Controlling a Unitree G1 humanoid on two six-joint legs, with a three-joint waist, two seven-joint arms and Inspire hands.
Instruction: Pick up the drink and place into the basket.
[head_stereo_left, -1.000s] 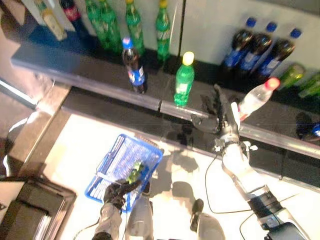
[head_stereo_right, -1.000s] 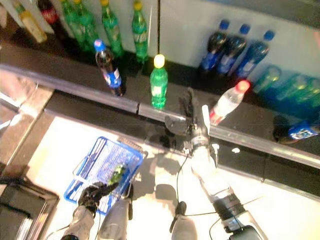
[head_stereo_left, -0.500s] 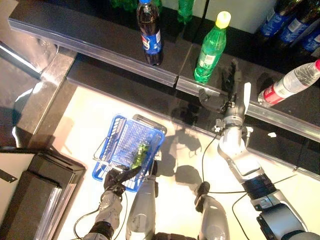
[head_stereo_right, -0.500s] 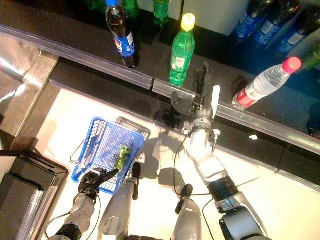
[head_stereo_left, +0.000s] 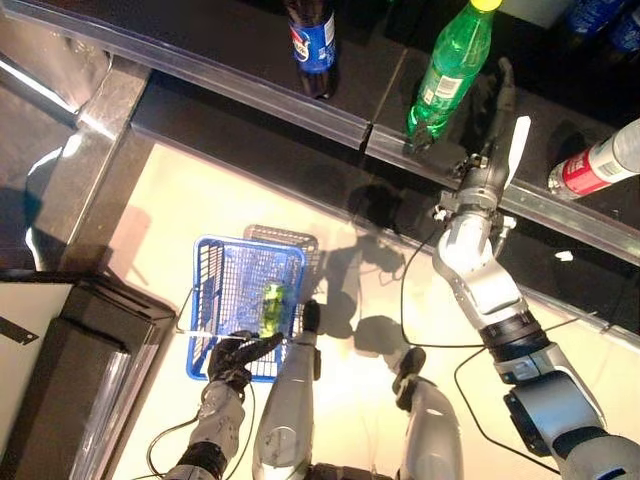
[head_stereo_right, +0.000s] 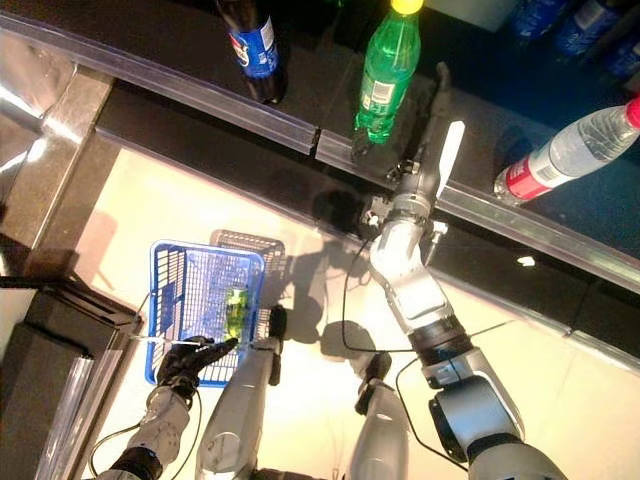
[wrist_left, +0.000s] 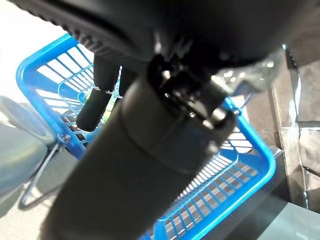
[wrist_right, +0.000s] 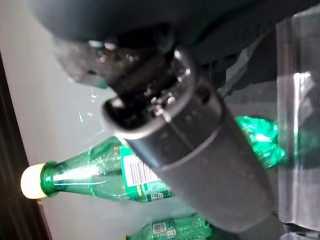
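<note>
A green drink bottle with a yellow cap stands on the dark shelf; it also shows in the right wrist view. My right hand is stretched out over the shelf edge just right of that bottle, fingers straight and open, the dark thumb by the bottle's base. I cannot tell if the fingers touch the bottle. My left hand is shut on the thin wire handles of the blue basket, which hangs low at the left. A small green drink lies inside it.
A dark cola bottle with a blue label stands left of the green one. A clear water bottle with a red label is at the right. The shelf has a metal front rail. A black box is at the lower left.
The camera has tipped down, so the whole picture shifted. My right hand has reached forward and closer to the green bottle. The blue basket still hangs from my left hand.
</note>
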